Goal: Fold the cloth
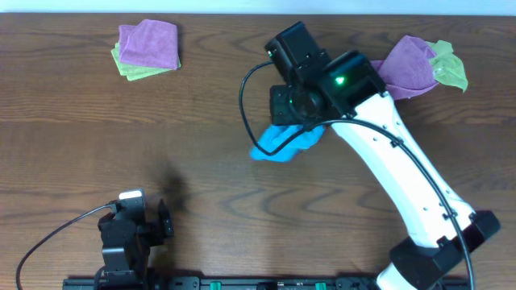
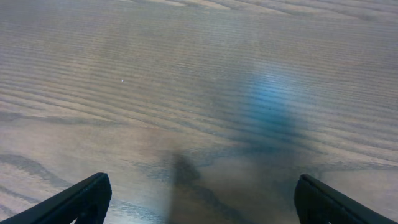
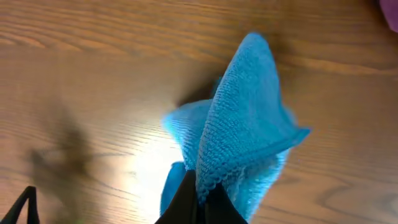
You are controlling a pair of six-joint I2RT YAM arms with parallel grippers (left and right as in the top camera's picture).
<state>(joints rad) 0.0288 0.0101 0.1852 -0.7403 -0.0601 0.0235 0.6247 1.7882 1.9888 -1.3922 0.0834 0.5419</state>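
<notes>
The sky-blue cloth (image 1: 282, 142) hangs from my right gripper above the middle of the table, partly under my right arm. My right gripper (image 1: 300, 121) is shut on an edge of it. In the right wrist view the cloth (image 3: 239, 143) rises in a peak from the pinched fingers (image 3: 200, 198), with the rest hanging crumpled below. My left gripper (image 1: 135, 216) rests near the front left edge of the table, open and empty. Its fingers (image 2: 199, 199) stand wide apart over bare wood.
A folded purple cloth on a light-green cloth (image 1: 147, 48) lies at the back left. A crumpled purple cloth (image 1: 407, 66) and a light-green one (image 1: 450, 66) lie at the back right. The wooden table (image 1: 121, 137) is bare in between.
</notes>
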